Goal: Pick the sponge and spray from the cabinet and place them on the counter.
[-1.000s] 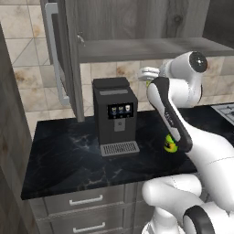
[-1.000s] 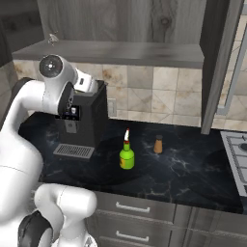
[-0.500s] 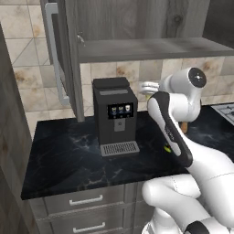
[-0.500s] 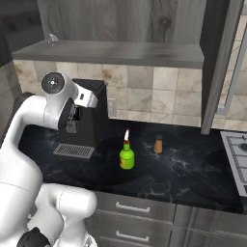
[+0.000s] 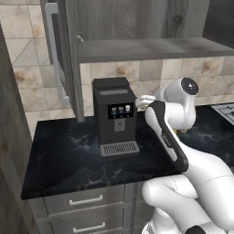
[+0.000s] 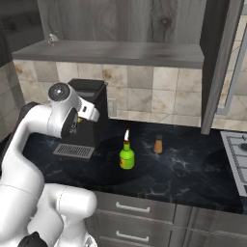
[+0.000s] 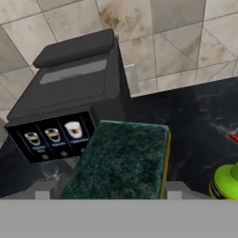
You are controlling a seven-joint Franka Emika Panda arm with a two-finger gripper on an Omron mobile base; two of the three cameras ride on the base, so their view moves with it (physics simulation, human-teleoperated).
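The sponge [image 7: 122, 158], dark green on top with a yellow edge, sits between my gripper's [image 7: 111, 191] fingers, which are shut on it. The hand [image 5: 146, 101] hangs above the counter [image 5: 68, 155] at the right side of the coffee machine, below the cabinet shelf [image 5: 137, 48]. In the right base view the hand [image 6: 89, 113] is in front of the machine. The green spray [image 6: 127, 157] stands upright on the counter [image 6: 183, 169], to the right of my hand. Its green body [image 7: 228, 181] shows at the lower right of the hand view.
A black coffee machine [image 5: 114, 114] stands at the back of the counter. An orange-brown shaker [image 6: 158, 144] stands behind the spray. The cabinet doors [image 5: 59, 50] [image 6: 222, 58] hang open on both sides. A stove [image 6: 237, 150] borders the counter on the right.
The arm has come down from shelf height with the sponge, and the hand now sits beside the upper part of the coffee machine. The spray has not moved.
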